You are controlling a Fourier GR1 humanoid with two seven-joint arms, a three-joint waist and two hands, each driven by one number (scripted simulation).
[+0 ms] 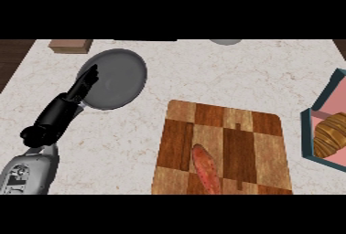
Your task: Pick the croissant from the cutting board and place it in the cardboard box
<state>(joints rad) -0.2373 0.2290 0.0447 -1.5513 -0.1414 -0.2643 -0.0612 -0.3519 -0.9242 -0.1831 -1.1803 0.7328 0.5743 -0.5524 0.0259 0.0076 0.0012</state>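
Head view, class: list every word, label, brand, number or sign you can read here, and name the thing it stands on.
None can be read.
Grey left forearm casing: faint dark marks, too blurred to read.
Checkered wooden cutting board, grey round plate, blue-walled box with pink lining: no writing.

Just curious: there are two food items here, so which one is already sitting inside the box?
The croissant, brown and ridged, lies in the pink-lined box at right. The reddish sausage-like piece lies on the cutting board.

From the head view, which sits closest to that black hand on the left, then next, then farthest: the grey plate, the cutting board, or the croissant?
Measured from the left hand:
1. Grey plate, directly under the fingers, upper left.
2. Cutting board, centre, toward the right.
3. Croissant, in the box at the far right edge.
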